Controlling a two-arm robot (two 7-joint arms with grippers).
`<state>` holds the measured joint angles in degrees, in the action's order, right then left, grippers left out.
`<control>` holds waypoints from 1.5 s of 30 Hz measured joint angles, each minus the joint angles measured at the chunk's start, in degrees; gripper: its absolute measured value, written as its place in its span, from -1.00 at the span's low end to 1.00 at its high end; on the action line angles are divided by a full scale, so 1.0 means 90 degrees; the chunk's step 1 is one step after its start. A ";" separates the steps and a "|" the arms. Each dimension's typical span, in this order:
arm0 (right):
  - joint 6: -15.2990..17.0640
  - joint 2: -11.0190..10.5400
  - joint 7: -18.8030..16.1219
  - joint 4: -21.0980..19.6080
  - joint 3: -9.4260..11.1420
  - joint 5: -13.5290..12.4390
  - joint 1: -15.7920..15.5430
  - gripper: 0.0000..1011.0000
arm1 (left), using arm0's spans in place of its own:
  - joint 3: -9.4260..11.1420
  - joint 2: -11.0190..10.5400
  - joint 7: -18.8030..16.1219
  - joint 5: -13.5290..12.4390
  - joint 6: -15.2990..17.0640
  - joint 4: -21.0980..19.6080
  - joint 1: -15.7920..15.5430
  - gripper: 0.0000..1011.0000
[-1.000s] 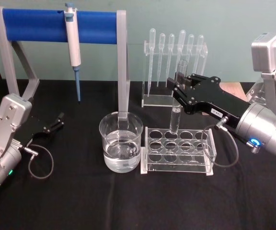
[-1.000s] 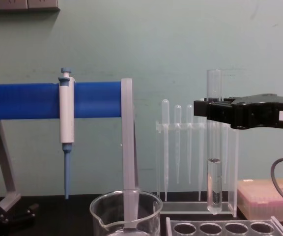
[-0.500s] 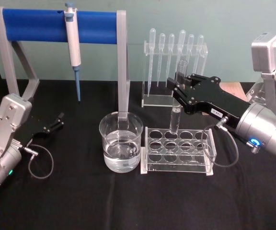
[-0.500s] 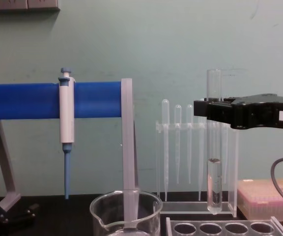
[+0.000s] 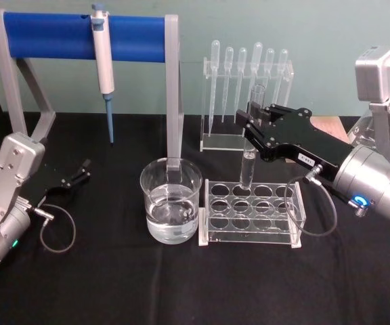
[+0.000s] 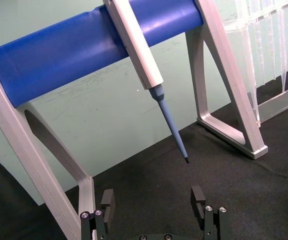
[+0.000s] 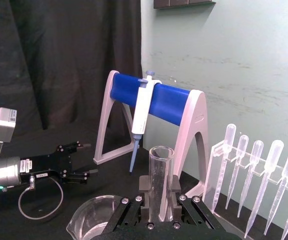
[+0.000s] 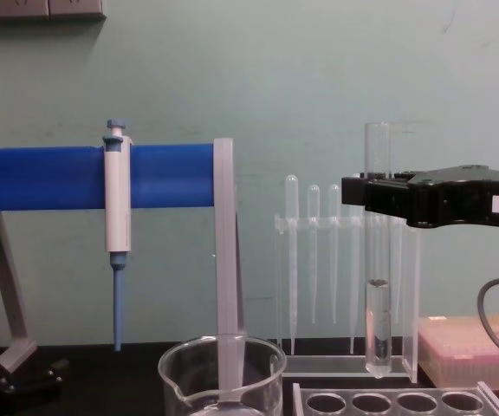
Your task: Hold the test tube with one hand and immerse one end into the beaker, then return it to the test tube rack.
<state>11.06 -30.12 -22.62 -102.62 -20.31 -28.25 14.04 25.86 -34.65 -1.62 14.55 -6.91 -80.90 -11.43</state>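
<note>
You have no visible change from a second ago. Your left gripper [image 5: 78,173] sits low, well to the left of the working one, its fingers spread with nothing between them. The beaker [image 5: 170,203] stands below and left of your right gripper [image 5: 252,122], which pinches the test tube [image 8: 377,260] upright below its rim. The tube's round end hangs just above the rack [image 5: 249,233] beneath it.

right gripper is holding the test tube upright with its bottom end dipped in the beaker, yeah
Not dipped in the beaker. The right gripper does hold the test tube upright, but the chest view shows its bottom end hanging above the test tube rack, to the right of the beaker and clear of it. The left gripper sits parked, open, at the left.
</note>
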 joint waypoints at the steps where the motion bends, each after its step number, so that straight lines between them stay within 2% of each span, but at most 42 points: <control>1: 0.0000 0.0000 0.0000 0.0000 0.0000 0.0000 0.0000 -0.55 | 0.0000 0.0000 0.0000 0.0000 0.0000 0.0000 0.0000 0.98; 45: 0.0000 0.0000 0.0000 0.0000 0.0000 0.0000 0.0000 -0.55 | 0.0000 0.0000 0.0000 0.0000 0.0000 0.0000 0.0000 0.98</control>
<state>11.06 -30.12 -22.62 -102.62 -20.31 -28.25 14.04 25.86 -34.65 -1.62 14.55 -6.91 -80.90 -11.43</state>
